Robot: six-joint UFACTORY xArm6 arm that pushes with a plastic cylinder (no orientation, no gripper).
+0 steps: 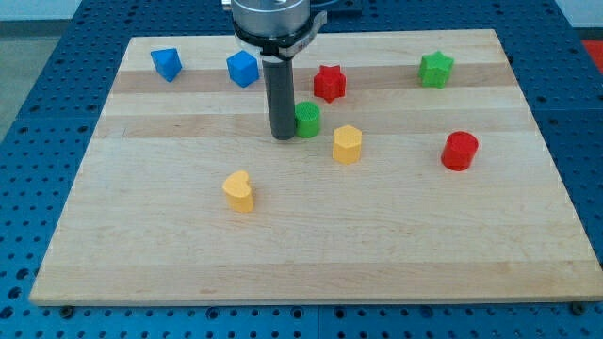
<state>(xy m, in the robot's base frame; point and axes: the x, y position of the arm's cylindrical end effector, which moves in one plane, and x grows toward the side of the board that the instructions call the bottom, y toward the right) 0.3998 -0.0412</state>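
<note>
While the dark rod is standing upright over the wooden surface, my tip is touching the left side of the green cylinder. There is no hand on this arm, only the rod. A red star is lying just above the green cylinder, and a yellow hexagon block is sitting near it, lower right. A blue cube is resting to the rod's upper left.
</note>
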